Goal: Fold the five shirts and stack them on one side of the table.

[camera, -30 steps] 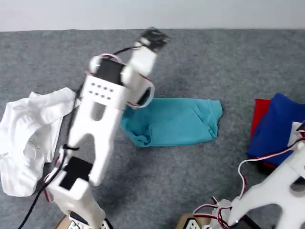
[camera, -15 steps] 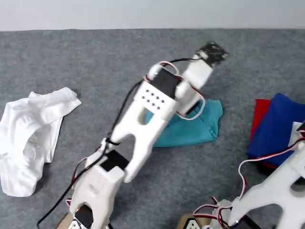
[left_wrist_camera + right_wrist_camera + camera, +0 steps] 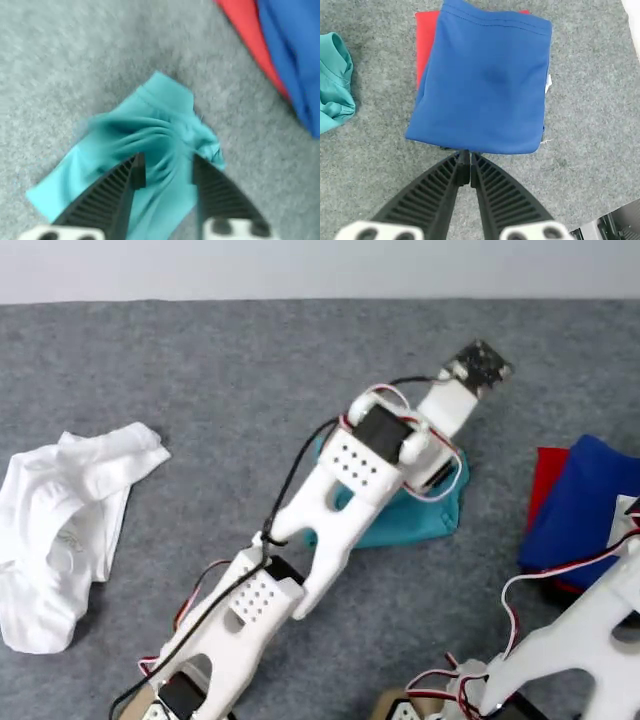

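The left arm stretches diagonally across the grey desk (image 3: 200, 380), its pincer (image 3: 165, 168) released, the two black jaws spread apart above the rumpled teal shirt (image 3: 150, 135); whether they touch the cloth cannot be told. In the high view the teal shirt (image 3: 425, 512) lies a little right of the desk's middle, partly covered by the left arm (image 3: 345, 485), roughly folded with bunched wrinkles along its edge. At the right side of the desk a folded blue shirt (image 3: 580, 505) rests on top of a folded red shirt (image 3: 543, 480), the red one showing as a strip along the side that faces the teal shirt. The right wrist view shows the right pincer (image 3: 465, 169) clenched on nothing, jaws pressed together just beside the near edge of the blue shirt (image 3: 485, 80), with the red shirt (image 3: 424, 45) peeking out beneath and a corner of the teal shirt (image 3: 332, 85) well apart. A white shirt (image 3: 60, 525) lies crumpled and unfolded at the desk's left side, far from the stack.
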